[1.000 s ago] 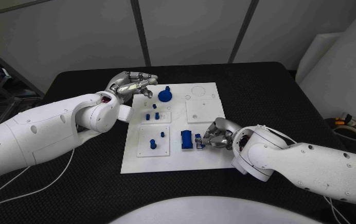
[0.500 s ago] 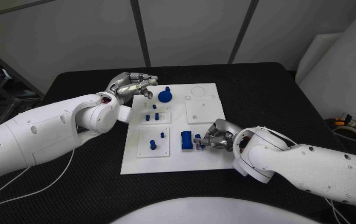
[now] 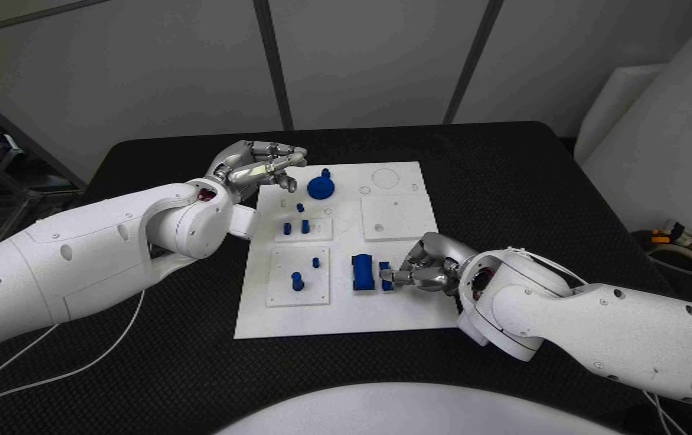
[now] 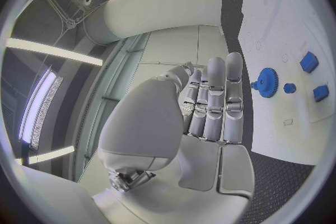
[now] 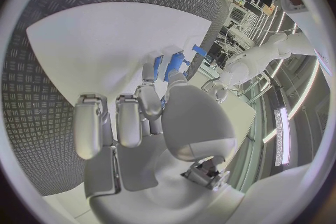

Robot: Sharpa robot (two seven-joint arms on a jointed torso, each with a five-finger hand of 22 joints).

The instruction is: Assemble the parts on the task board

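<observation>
Barely shifted, the right robot hand [image 3: 414, 269] pinches a small blue plastic part [image 3: 387, 275] over the white task board [image 3: 335, 313] — left robot hand [image 3: 257, 165] hovers, fingers curled, empty.

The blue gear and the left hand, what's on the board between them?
Nothing: in the head view, bare white board separates the gear from the left hand.
</observation>
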